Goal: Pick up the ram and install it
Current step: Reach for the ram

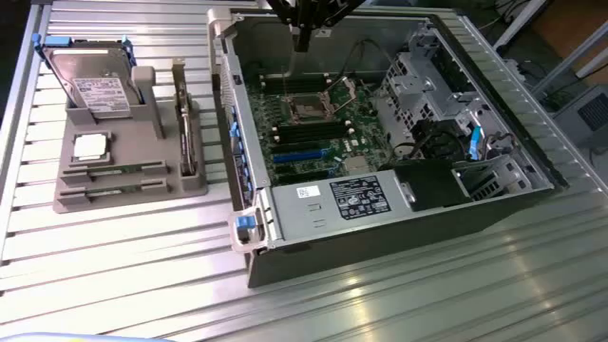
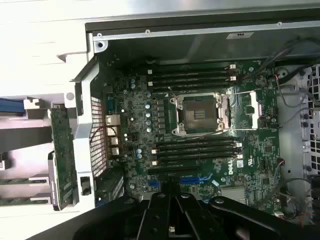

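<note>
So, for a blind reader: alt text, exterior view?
The gripper hangs over the motherboard of an open computer case. At the exterior view's left, a grey holder carries two ram sticks, a processor and a hard drive.

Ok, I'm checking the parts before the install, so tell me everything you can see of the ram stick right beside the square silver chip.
The ram stick is a long, thin, narrow green board with darker patches along its length. It sits level in a slot of the grey holder, just in front of the square silver chip. It runs parallel to a second stick of the same look, one slot over. Only the holder touches it, and nothing grips it. Its contacts and any labels cannot be made out.
</note>
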Action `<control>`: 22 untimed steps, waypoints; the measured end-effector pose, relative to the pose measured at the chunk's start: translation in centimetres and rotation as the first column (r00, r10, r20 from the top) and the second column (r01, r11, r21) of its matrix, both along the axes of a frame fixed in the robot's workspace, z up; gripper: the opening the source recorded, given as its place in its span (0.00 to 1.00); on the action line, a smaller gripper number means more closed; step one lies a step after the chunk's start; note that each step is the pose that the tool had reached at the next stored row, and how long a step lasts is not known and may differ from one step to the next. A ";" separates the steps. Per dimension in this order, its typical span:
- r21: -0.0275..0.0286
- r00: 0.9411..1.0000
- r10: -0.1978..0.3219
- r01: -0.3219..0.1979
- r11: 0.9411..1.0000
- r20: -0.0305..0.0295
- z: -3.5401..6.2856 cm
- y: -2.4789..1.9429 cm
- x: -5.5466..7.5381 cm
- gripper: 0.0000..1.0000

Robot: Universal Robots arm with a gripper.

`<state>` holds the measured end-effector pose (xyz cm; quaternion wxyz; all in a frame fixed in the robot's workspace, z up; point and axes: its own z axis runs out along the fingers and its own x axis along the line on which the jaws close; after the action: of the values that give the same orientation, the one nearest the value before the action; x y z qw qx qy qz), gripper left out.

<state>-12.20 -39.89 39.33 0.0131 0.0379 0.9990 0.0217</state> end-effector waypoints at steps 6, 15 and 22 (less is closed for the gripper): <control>0.000 1.000 0.000 0.000 1.000 0.000 -0.02 0.00 -1.5 0.10; 0.000 1.000 0.000 0.000 1.000 0.000 -0.03 0.00 -2.0 0.10; 0.000 1.000 0.000 0.000 1.000 0.000 -0.05 0.00 -2.7 0.10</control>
<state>-14.94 -39.89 39.28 0.0131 0.0379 0.9990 0.0217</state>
